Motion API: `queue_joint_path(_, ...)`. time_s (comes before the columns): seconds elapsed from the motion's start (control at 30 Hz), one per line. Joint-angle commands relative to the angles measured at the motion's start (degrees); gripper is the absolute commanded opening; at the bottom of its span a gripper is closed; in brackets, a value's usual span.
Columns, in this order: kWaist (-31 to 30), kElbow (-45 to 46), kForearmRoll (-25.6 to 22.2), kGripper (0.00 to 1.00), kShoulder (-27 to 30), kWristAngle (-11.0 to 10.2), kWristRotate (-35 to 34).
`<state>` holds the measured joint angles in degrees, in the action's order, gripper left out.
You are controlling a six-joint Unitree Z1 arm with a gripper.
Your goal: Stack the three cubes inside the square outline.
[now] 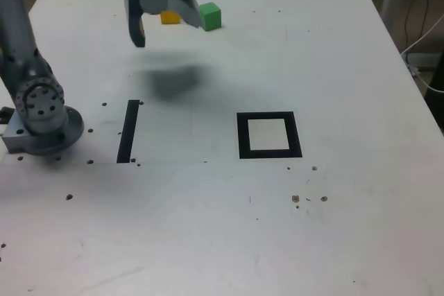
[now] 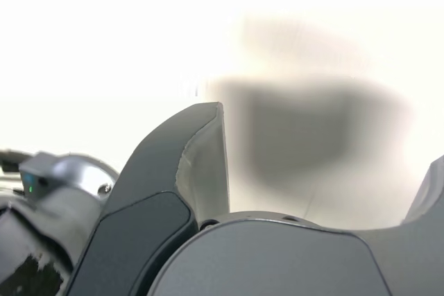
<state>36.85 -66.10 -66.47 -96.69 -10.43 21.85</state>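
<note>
My gripper (image 1: 165,30) hangs open above the far part of the white table, casting a dark shadow below it. Just behind it, a yellow cube (image 1: 168,17) shows partly between the fingers. Beside that, toward the exterior view's right, stands a green cube (image 1: 210,16). The red cube is not visible in either view. Well nearer the camera and to the exterior view's right lies the square outline (image 1: 242,136), black with a white centre and nothing in it. In the wrist view the gripper (image 2: 326,164) shows spread fingers (image 2: 198,164) over bare table and shadow, with no cube between them.
A straight black strip (image 1: 128,131) lies on the table left of the square in the exterior view. The arm's grey base (image 1: 41,112) stands at the exterior view's left edge. Small dark specks (image 1: 296,199) dot the table. Cables hang off the right side.
</note>
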Motion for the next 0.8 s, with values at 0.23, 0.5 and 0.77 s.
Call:
queue_joint_path(0.23,13.5,-7.0,-0.3,0.99,-6.3,-1.0,10.1)
queue_joint_path(0.5,22.4,-16.6,-3.2,0.99,-12.5,-1.1,18.0)
queue_joint_path(0.77,27.8,-26.1,-6.0,0.98,-18.5,-1.6,23.5)
